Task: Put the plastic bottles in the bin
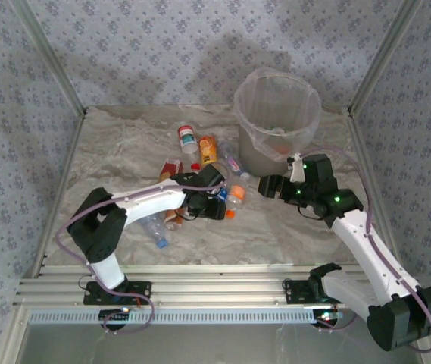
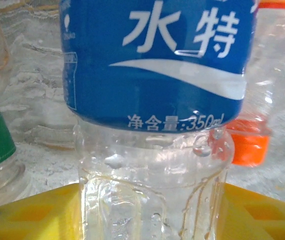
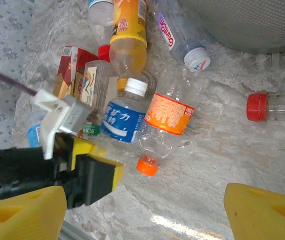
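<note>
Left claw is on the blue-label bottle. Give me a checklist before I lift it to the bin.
1. Left claw on the clear plastic bottle with the blue label: ok, fingers against both sides near its base.
2. Neighbours clear: not ok, the clear orange-labelled bottle lies against it.
3. Round grey bin upright, mouth open: ok.
4. Right claw open and empty: ok.
5. Route to bin: not ok, right claw sits in front of it.

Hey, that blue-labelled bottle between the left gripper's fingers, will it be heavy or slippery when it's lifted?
Probably light: the blue-labelled bottle looks empty, with just droplets inside its clear wall. That thin wall may buckle where the left gripper squeezes it. Being round and smooth, it could slip, or roll against the orange-labelled bottle beside it.
</note>
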Controlling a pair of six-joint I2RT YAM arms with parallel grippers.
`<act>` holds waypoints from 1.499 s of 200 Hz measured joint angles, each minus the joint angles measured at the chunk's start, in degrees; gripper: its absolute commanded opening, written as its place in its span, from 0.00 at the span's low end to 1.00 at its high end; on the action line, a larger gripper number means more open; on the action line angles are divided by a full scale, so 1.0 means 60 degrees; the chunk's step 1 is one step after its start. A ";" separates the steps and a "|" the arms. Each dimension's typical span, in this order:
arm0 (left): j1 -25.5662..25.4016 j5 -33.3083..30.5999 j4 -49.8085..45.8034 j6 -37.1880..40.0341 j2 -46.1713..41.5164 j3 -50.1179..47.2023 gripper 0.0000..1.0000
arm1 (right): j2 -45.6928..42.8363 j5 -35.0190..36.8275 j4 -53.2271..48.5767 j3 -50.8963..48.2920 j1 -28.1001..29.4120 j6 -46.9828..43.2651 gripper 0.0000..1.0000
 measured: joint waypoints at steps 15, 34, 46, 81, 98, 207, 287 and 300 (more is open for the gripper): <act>0.0000 0.0076 0.0127 0.0106 -0.0521 -0.0204 0.60 | 0.0113 -0.0087 0.0310 -0.0164 0.0102 0.0288 0.85; 0.0000 0.0244 0.0375 0.0306 -0.1282 -0.0550 0.59 | 0.0299 -0.0175 0.0663 -0.0244 0.0339 0.0645 0.86; 0.0000 0.0459 0.0732 0.0426 -0.1800 -0.0860 0.59 | 0.0437 -0.0229 0.0954 -0.0248 0.0517 0.0863 0.87; 0.0000 0.1290 0.1745 0.0572 -0.2841 -0.1617 0.59 | 0.0849 -0.0390 0.1792 -0.0248 0.1067 0.1333 0.88; 0.0000 0.1661 0.2204 0.0597 -0.2994 -0.1836 0.59 | 0.1045 -0.0404 0.2069 -0.0244 0.1322 0.1494 0.91; -0.0047 0.2951 0.4306 0.0193 -0.3158 -0.2288 0.59 | 0.1861 -0.0568 0.3144 -0.0033 0.2255 0.1942 0.92; -0.0153 0.3024 0.4615 0.0120 -0.3180 -0.2302 0.61 | 0.1978 -0.0346 0.3406 -0.0029 0.2310 0.2233 0.73; -0.0157 0.3020 0.4663 0.0113 -0.3238 -0.2346 0.61 | 0.1978 -0.0321 0.3413 -0.0029 0.2306 0.2269 0.70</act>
